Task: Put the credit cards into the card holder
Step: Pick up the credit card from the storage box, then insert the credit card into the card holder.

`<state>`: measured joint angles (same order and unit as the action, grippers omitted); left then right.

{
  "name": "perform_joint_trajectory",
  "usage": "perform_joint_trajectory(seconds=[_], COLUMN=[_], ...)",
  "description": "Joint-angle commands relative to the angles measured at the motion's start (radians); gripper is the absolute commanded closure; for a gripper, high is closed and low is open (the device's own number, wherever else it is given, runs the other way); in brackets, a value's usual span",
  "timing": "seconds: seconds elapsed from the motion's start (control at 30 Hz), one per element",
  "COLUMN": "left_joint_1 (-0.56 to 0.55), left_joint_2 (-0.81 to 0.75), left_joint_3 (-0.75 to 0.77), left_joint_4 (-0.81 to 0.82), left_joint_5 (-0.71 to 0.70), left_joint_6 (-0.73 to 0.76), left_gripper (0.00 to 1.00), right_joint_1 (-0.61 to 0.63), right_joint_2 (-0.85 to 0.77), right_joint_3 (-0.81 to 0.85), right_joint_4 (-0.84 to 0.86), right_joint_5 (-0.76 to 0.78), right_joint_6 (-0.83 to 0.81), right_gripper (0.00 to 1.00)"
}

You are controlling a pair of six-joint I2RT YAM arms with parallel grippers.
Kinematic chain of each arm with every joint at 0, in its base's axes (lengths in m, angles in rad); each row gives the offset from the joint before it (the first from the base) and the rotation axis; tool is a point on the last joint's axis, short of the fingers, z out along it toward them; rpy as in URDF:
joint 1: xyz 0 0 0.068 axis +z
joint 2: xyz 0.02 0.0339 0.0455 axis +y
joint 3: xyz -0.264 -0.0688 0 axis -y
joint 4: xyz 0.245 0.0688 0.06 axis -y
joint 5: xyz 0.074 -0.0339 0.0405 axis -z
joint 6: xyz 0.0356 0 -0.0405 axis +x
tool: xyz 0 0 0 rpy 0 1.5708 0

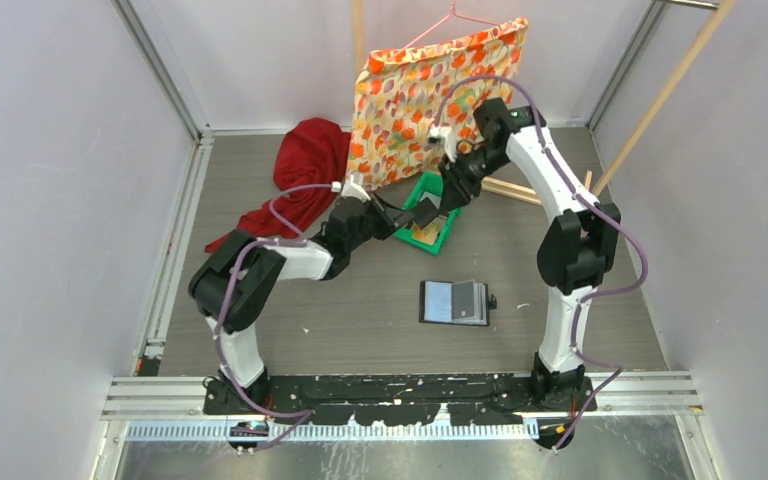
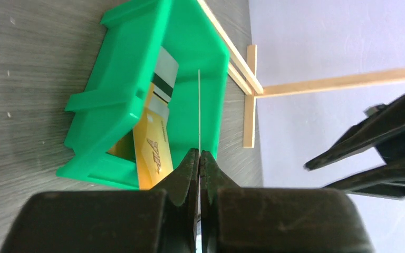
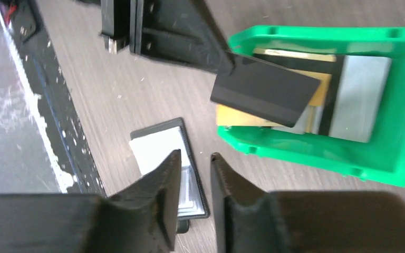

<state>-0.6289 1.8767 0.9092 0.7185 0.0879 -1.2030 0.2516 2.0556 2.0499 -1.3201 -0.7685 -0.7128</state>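
- Nearest my end, the card holder (image 1: 453, 302) lies open on the worktop (image 1: 360, 320), pocket pages up.
- The left arm reaches low and forward. Its tool (image 2: 199, 153) is pinched fully shut on a dark card (image 3: 266, 97) near one corner, just above the green tray (image 3: 401, 105).
- I judge the card stiff, light and slick, so that corner pinch may let it pivot.
- Two gold cards (image 2: 150, 150) and a grey card (image 3: 358, 95) lie in the tray.
- The right arm arches over. Its tool (image 3: 196, 158) is slightly parted and holds nothing.

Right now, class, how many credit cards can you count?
4: a dark card pinched in the left gripper above the tray, two gold cards and a grey card lying in it. More may hide beneath.
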Motion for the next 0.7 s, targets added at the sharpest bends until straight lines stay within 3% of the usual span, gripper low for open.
perform_joint_trajectory(seconds=[0.0,0.13,0.33,0.5,0.67], left_joint_1=[0.001,0.001,0.007,0.024,0.048], left_joint_2=[-0.182,-0.320,-0.509,-0.588,-0.598], left_joint_3=[-0.061,-0.119,-0.206,-0.249,-0.257], left_joint_4=[0.109,0.047,-0.062,-0.133,-0.185], left_joint_5=[0.013,-0.040,-0.235,-0.381,-0.422], left_joint_6=[0.246,0.414,0.597,0.658,0.661], left_gripper=[1.00,1.00,1.00,1.00,1.00], right_joint_1=[0.076,0.143,0.209,0.224,0.230], right_joint_2=[-0.076,-0.081,-0.065,-0.026,-0.011], right_joint_3=[-0.142,-0.232,-0.302,-0.313,-0.319], right_joint_4=[-0.065,0.020,0.259,0.325,0.341], right_joint_5=[-0.070,0.002,0.163,0.216,0.224], right_joint_6=[-0.203,-0.177,0.028,0.105,0.116], right_gripper=[0.77,0.86,0.86,0.86,0.85])
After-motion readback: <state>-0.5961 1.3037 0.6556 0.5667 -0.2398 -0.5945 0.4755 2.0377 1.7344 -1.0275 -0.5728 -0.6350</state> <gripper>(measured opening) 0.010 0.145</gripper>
